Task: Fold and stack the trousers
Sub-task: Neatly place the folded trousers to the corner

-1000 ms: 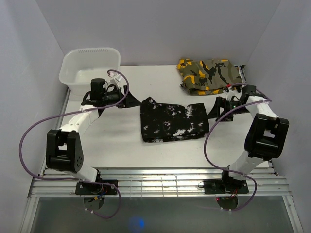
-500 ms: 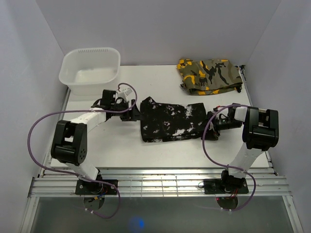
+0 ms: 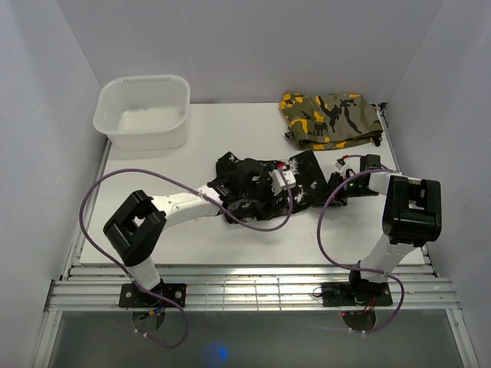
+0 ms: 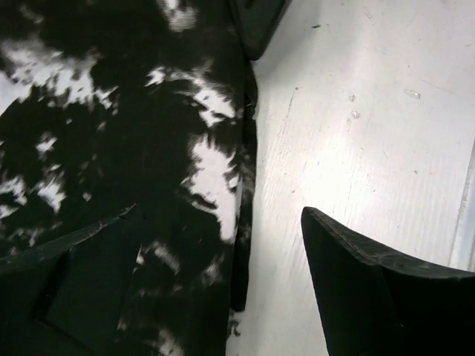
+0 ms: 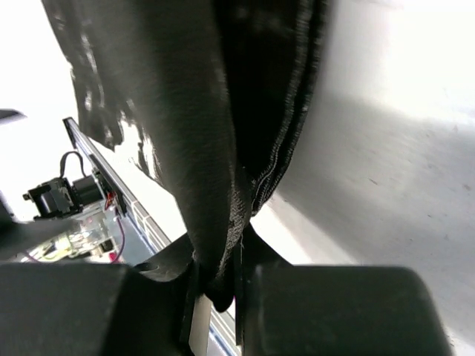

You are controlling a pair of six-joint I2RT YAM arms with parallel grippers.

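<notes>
The trousers [image 3: 265, 201] lie rumpled in the middle of the tabletop [image 3: 184, 234], between the two arms. The right hand [image 5: 217, 278] is clamped on their right-side edge, with a fold of cloth pinched tight between its fingers. The left hand [image 4: 221, 215] hovers low with its fingers spread wide, one above the fabric and one above bare tabletop. From above it seems to sit near the trousers' front edge, though black on black blurs it. A white basin [image 3: 143, 115] and a camouflage garment [image 3: 330, 119] rest at the back.
</notes>
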